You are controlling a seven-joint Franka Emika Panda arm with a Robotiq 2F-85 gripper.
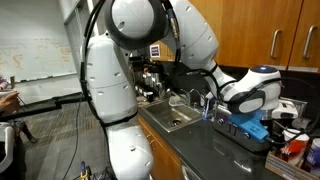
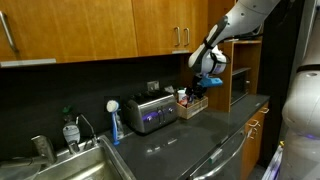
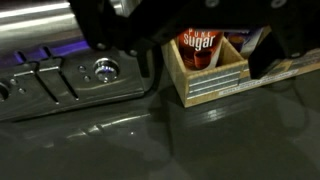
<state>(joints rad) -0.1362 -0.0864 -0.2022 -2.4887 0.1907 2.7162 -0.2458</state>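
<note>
Found the gripper (image 2: 204,82) released, jaws spread wide with nothing between them, hanging just above the wooden caddy (image 2: 193,106) in an exterior view. Located that caddy on the dark counter (image 2: 190,140), just beside the silver toaster (image 2: 150,113), close to the back wall and beneath the wooden cabinets (image 2: 90,30). Noted an outlet (image 2: 153,87) on the wall above the toaster. Saw in the wrist view the same caddy close below the gripper, open-topped, with a red and white sugar canister (image 3: 198,45) standing in the compartment nearest the toaster. Could not make out the neighbouring compartment, largely hidden behind one dark finger (image 3: 290,40). Made out the toaster's front in that view as well, with its slots, levers and a round knob (image 3: 103,68), all clear of the gripper. Spotted farther along the counter, well apart from the caddy, a blue dish brush (image 2: 113,122) standing upright, then a soap bottle (image 2: 68,130) and a faucet (image 2: 85,128) at the edge of the steel sink (image 2: 85,162). Touched nothing with either finger.
</note>
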